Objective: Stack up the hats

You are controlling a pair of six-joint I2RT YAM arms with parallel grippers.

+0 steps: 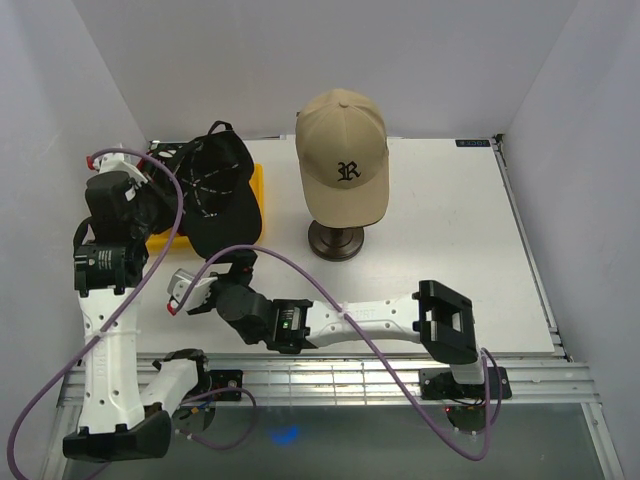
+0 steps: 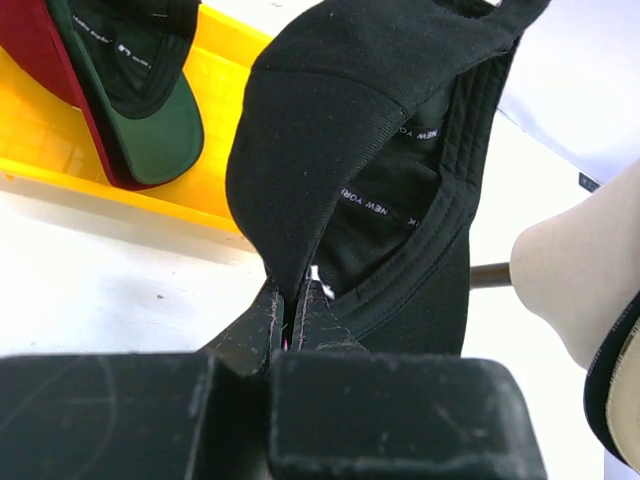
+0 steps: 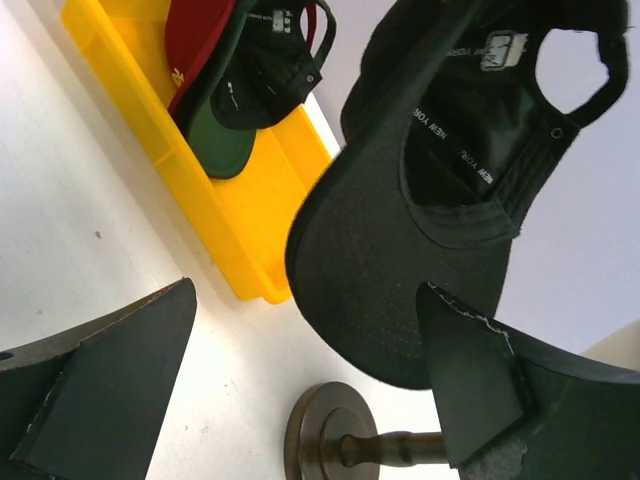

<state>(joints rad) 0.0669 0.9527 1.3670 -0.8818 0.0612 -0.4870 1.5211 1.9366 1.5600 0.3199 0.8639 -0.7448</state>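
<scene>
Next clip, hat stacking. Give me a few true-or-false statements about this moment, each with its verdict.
1. The left claw is shut on the black cap. True.
2. The right claw is clamped on that cap's brim. False: it stands open, gripping nothing.
3. A tan cap sits on the mannequin head. True.
4. The yellow tray holds no caps. False: a red cap and a green cap lie in it.
</scene>
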